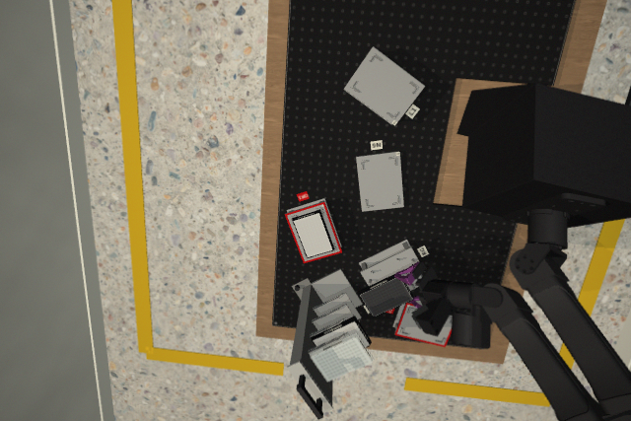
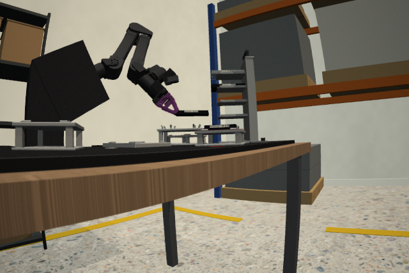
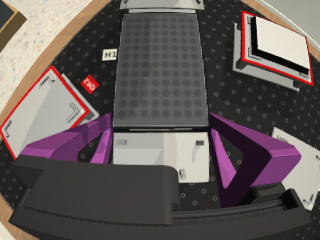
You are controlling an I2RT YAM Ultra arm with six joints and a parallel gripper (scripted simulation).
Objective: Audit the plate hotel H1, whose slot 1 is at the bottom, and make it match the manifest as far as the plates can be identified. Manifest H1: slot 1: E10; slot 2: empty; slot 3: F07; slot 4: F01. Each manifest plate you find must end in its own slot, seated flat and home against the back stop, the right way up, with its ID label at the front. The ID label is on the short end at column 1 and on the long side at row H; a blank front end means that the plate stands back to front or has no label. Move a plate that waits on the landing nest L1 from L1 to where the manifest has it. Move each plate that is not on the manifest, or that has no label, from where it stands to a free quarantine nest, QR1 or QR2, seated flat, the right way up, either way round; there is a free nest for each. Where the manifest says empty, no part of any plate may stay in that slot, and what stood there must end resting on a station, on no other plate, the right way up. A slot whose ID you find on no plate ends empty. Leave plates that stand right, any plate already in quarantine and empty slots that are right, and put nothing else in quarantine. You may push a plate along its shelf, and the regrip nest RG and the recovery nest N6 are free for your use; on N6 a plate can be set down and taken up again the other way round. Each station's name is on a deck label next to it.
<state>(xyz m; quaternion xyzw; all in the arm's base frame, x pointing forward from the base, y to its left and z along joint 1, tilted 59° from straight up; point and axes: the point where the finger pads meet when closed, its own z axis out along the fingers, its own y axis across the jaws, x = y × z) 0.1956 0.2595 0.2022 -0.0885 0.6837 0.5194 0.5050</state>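
My gripper (image 1: 410,285) (image 2: 169,105) (image 3: 160,118) is shut on a dark plate (image 1: 385,297) (image 2: 195,112) (image 3: 160,70) by one short end. The plate is level above the deck, its far end toward the plate hotel H1 (image 1: 306,315) (image 2: 249,98), a short way off and roughly level with the lower shelves. A pale patch shows at its near end; I cannot read an ID. The hotel's top shelf holds a white gridded plate (image 1: 340,355), and a dark plate edge (image 1: 328,337) shows just below it.
A red-framed quarantine nest (image 1: 293,225) (image 3: 246,47) holds a white plate (image 1: 312,236) (image 3: 282,42). The other red-framed nest (image 1: 407,323) (image 3: 43,110) lies under my wrist. The RG nest (image 1: 385,260), N6 (image 1: 380,180) and L1 (image 1: 383,85) are bare.
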